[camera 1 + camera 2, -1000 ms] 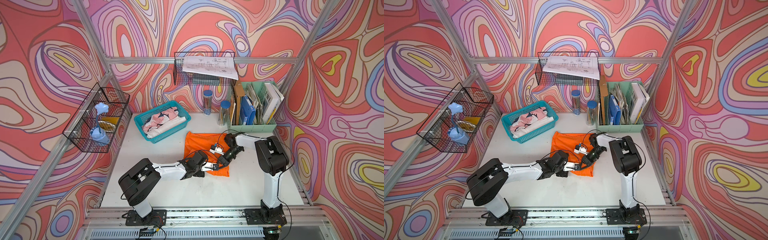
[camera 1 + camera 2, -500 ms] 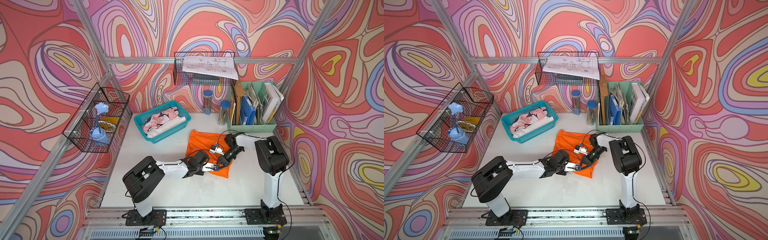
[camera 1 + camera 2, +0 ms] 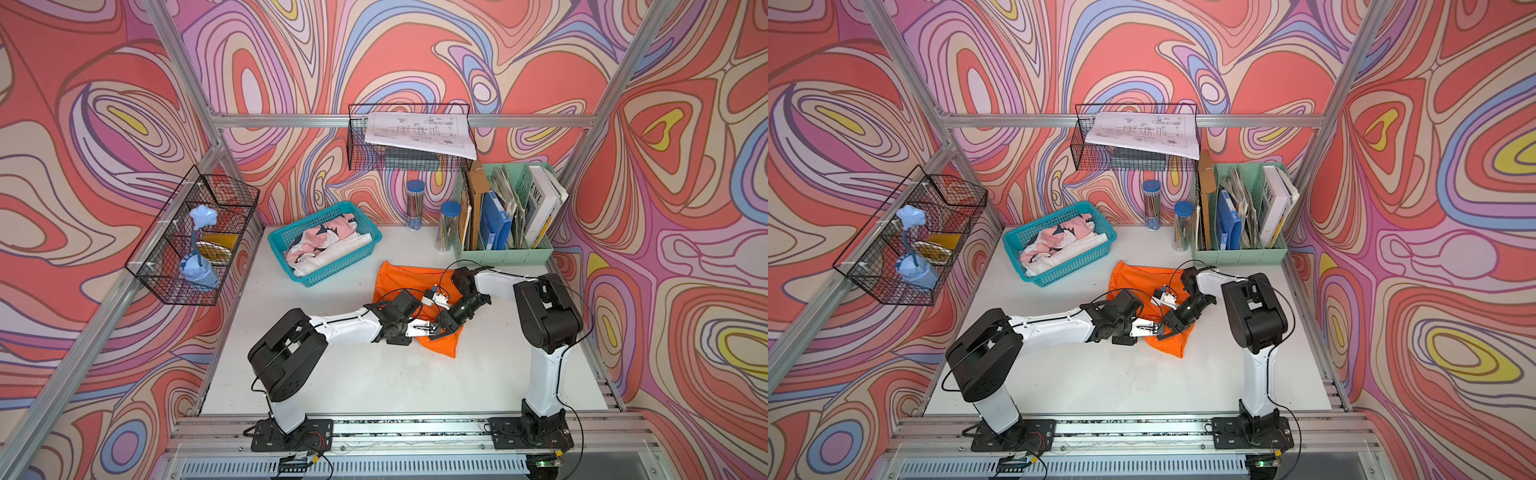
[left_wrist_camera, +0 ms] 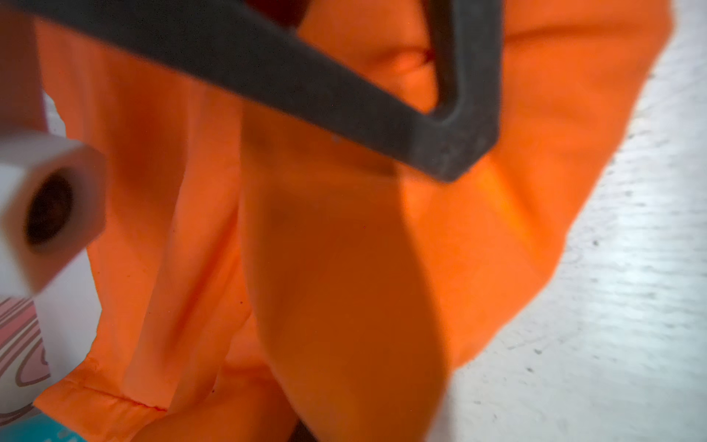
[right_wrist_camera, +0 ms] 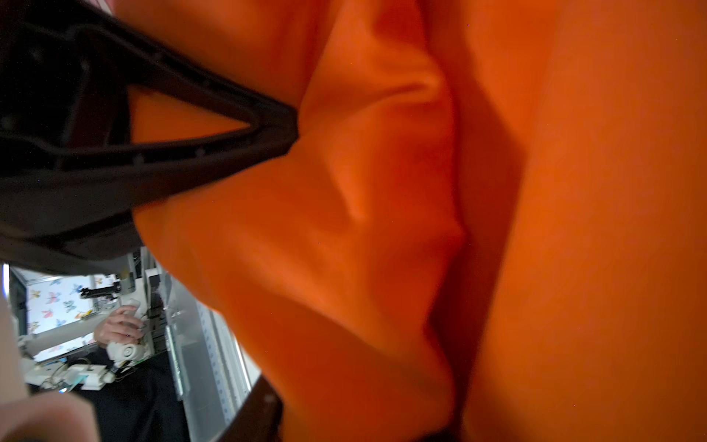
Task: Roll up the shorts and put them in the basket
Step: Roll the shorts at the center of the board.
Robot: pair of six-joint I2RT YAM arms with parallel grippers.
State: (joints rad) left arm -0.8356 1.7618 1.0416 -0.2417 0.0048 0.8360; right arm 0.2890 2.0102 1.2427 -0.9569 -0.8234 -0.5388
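Top view | L gripper [image 3: 433, 329] on shorts [image 3: 399, 278], closure unclear | R wrist | R gripper [image 5: 281, 264] part-open, shorts betw jaws

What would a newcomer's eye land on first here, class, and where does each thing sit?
The bright orange shorts lie crumpled in the middle of the white table, with the left gripper and right gripper meeting over their near end. Behind them, to the left, a teal basket holds more cloth, amid loud swirling walls.

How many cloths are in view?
3: shorts on the table; patterned cloth and white cloth in the teal basket. More may lie hidden underneath.
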